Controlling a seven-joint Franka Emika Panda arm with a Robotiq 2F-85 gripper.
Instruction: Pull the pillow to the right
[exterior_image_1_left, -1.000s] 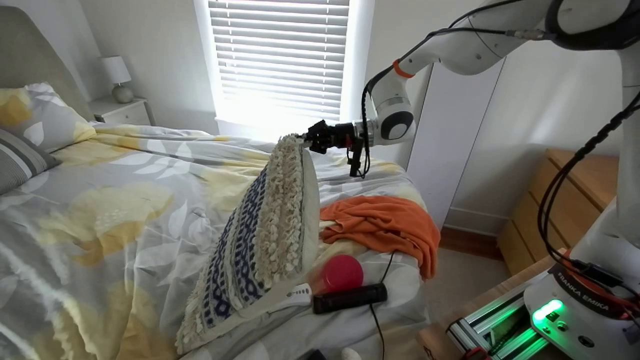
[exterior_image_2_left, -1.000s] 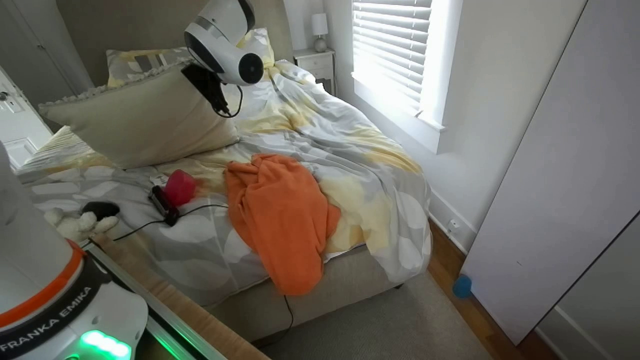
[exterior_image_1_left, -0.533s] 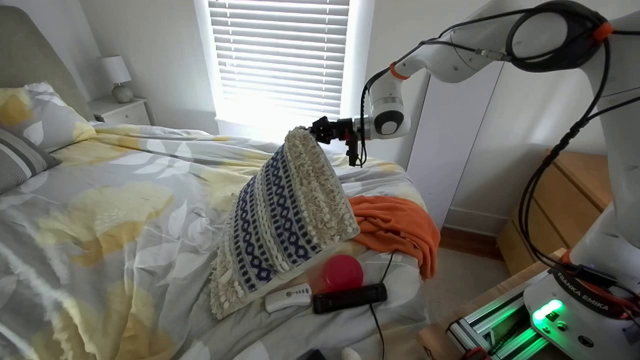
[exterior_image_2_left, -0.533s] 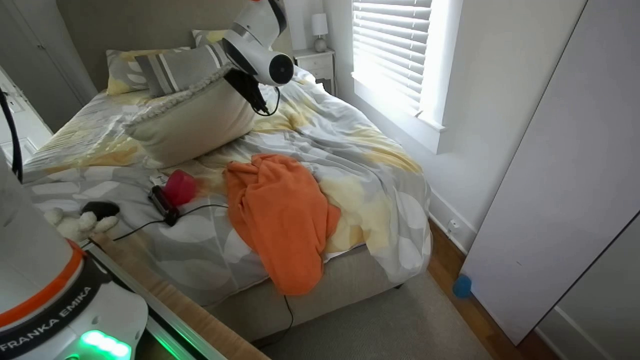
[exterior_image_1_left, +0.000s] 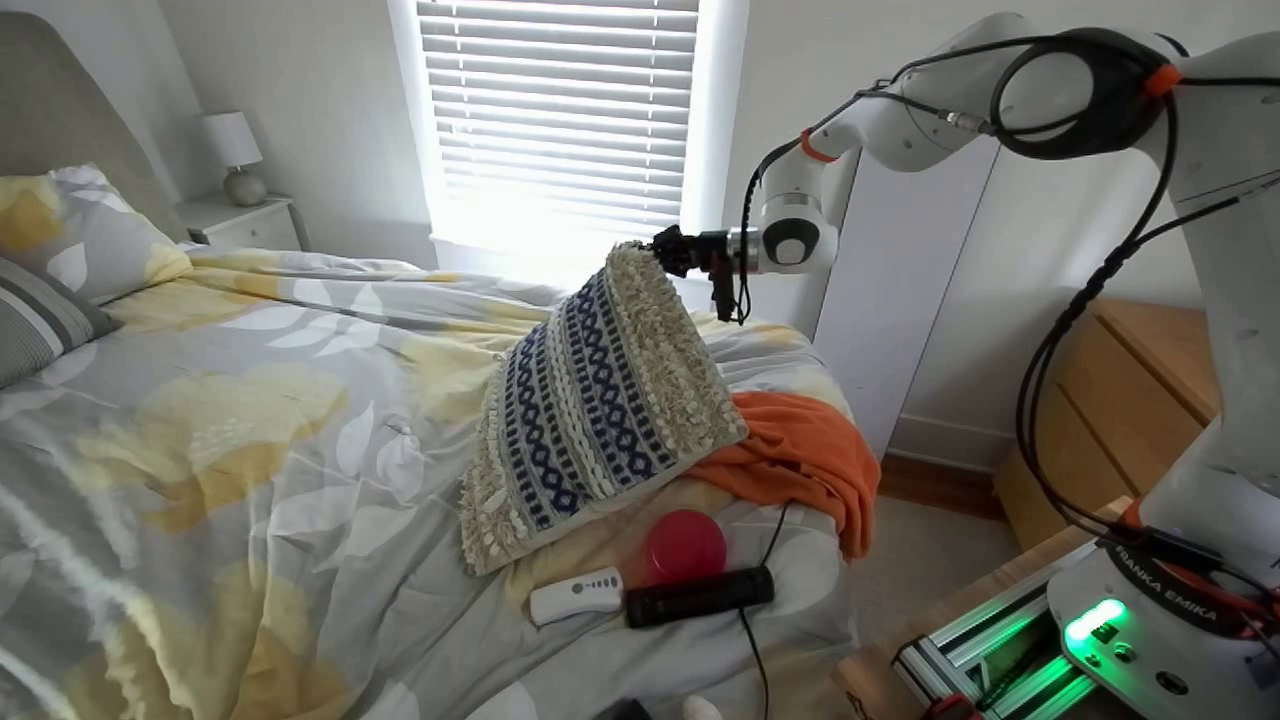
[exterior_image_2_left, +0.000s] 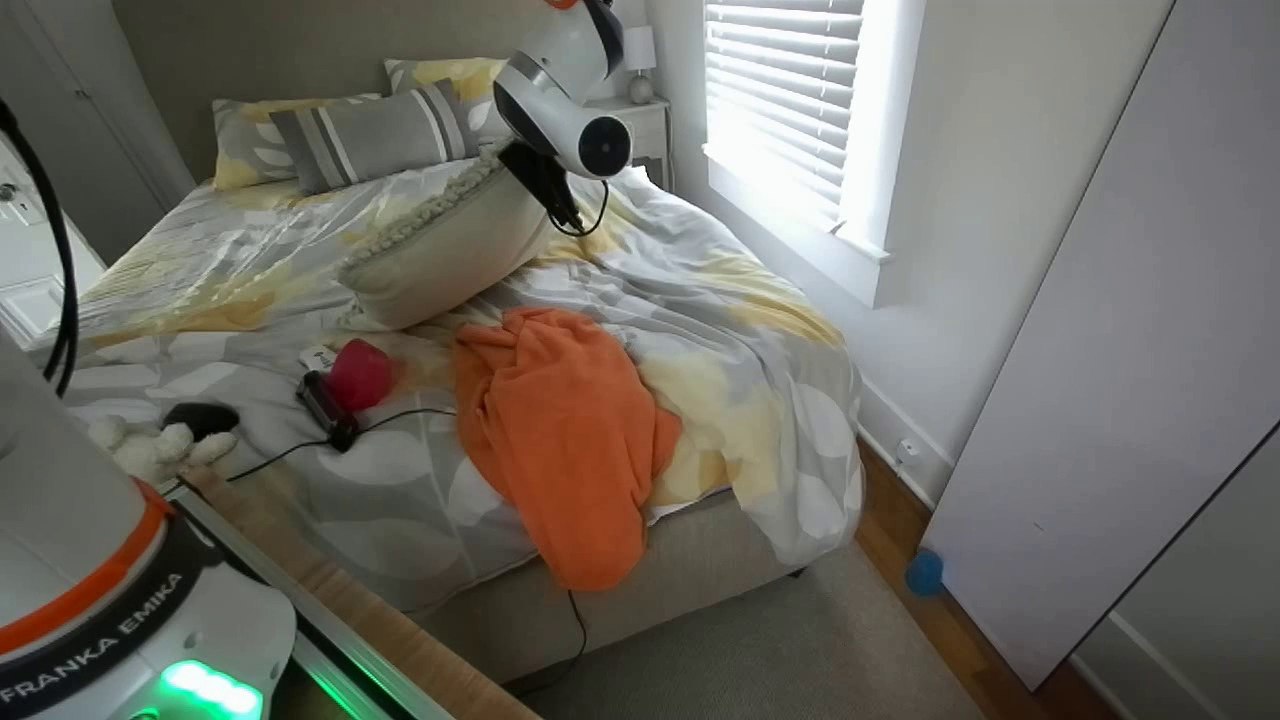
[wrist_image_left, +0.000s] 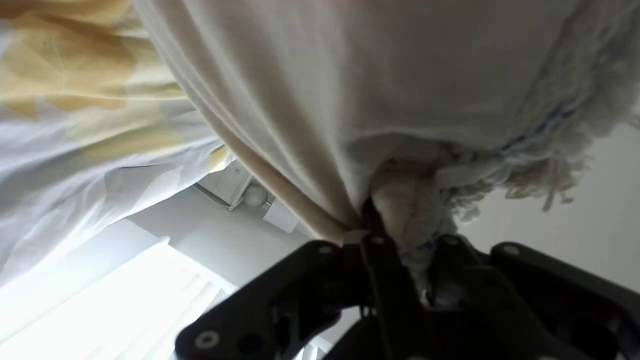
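The pillow (exterior_image_1_left: 590, 400), with navy-blue and white patterned bands and cream nubby ends, stands tilted on the bed in an exterior view. Its upper corner is raised. Its plain cream back (exterior_image_2_left: 455, 250) shows in an exterior view and fills much of the wrist view (wrist_image_left: 400, 75). My gripper (exterior_image_1_left: 657, 250) is at that raised corner. In the wrist view, the black fingers (wrist_image_left: 410, 255) are shut on bunched pillow fabric between them. In an exterior view, the fingertips are hidden by the arm and pillow.
An orange cloth (exterior_image_1_left: 800, 460) lies partly behind the pillow's right corner. A pink round object (exterior_image_1_left: 685, 547), a white remote (exterior_image_1_left: 577, 596) and a black case-like object (exterior_image_1_left: 700, 597) lie in front, with a thin cable. A white stuffed toy (exterior_image_2_left: 150, 450) is near the bed edge.
The gripper and pillow have moved right in both exterior views. The pillow has turned so its patterned face shows more. The white remote, partly covered before, is now uncovered.
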